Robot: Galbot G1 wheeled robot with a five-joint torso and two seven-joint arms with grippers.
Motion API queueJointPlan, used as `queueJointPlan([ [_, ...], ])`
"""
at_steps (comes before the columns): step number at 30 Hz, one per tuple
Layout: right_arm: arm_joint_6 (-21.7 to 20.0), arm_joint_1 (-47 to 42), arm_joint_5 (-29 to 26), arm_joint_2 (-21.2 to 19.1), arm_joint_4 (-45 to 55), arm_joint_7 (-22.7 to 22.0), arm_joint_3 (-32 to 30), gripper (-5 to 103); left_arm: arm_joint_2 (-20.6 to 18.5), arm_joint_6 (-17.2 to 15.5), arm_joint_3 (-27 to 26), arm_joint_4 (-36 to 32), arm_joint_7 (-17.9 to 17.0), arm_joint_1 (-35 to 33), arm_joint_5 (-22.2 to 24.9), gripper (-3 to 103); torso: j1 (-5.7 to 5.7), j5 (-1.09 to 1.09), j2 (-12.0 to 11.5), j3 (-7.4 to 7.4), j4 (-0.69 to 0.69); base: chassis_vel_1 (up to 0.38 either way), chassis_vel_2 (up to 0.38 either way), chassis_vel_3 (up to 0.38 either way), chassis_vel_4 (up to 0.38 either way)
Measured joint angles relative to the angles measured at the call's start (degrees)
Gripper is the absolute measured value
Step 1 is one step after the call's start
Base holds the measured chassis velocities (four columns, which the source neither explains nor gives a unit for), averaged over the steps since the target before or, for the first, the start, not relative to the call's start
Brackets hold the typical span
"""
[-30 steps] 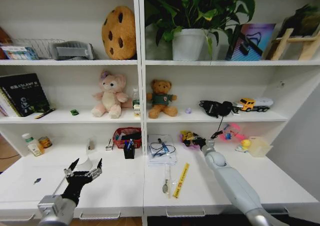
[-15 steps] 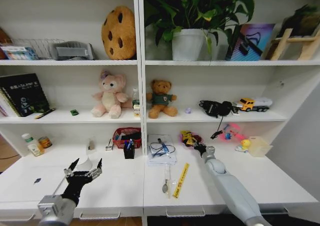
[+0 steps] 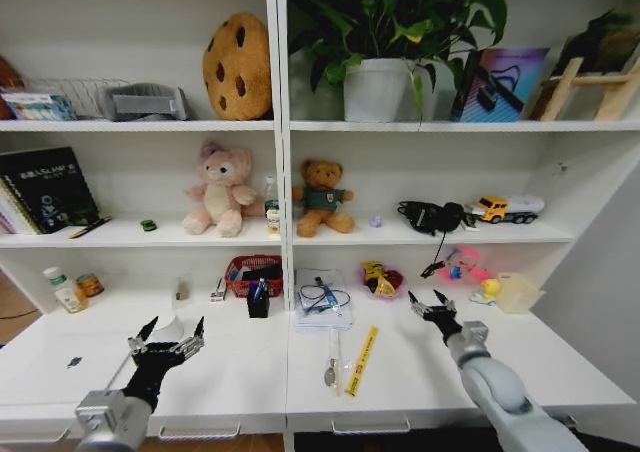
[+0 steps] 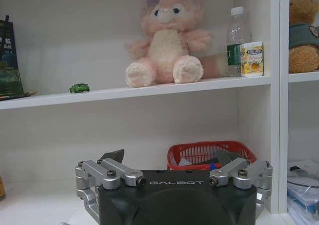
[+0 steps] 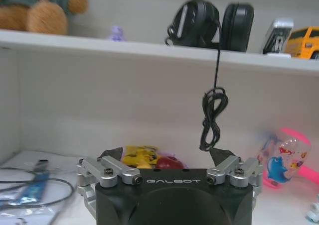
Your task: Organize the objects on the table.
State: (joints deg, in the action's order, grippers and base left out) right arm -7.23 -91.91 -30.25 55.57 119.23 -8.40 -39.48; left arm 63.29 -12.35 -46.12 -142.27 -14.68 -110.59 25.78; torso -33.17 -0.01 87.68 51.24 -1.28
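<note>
White desk top (image 3: pixel 520 357) is stretching out in front of me, with white shelving rising straight off its back edge. I am holding my left gripper (image 3: pixel 172 334) low over the left part of the desk, fingers spread wide and gripping nothing. I am hovering my right gripper (image 3: pixel 433 303) above the right part, near the back, fingers apart and empty too. Up on the middle shelf the tiny green toy car (image 3: pixel 148 225) is sitting near a leaning book (image 3: pixel 45 187), well left of the pink plush bear (image 3: pixel 217 188). Between my arms a yellow ruler (image 3: pixel 362 359) is lying flat near the front edge, and a red basket (image 3: pixel 255 273) is standing against the back. Black headphones (image 3: pixel 431 216) are resting on the shelf above my right gripper, their cord dangling down.
</note>
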Motion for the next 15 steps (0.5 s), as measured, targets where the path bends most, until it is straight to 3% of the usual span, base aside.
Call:
queueJointPlan([
  [6,5.4,-11.7,5.3,4.7,7.9,2.6,-5.8,100,0.0,0.0,0.0,0.0,0.0,0.0,0.0,100,0.00,0.00,0.0,0.00,-0.01,0.000,0.000,0.000,0.000],
  [9,11.5,-19.2,8.6,9.4,10.4,4.8,-10.2,100,0.0,0.0,0.0,0.0,0.0,0.0,0.0,100,0.00,0.00,0.0,0.00,-0.02,0.000,0.000,0.000,0.000],
  [15,15.7,-24.9,9.6,13.6,10.5,5.4,-13.2,100,0.0,0.0,0.0,0.0,0.0,0.0,0.0,100,0.00,-0.01,0.0,0.00,-0.02,0.000,0.000,0.000,0.000],
])
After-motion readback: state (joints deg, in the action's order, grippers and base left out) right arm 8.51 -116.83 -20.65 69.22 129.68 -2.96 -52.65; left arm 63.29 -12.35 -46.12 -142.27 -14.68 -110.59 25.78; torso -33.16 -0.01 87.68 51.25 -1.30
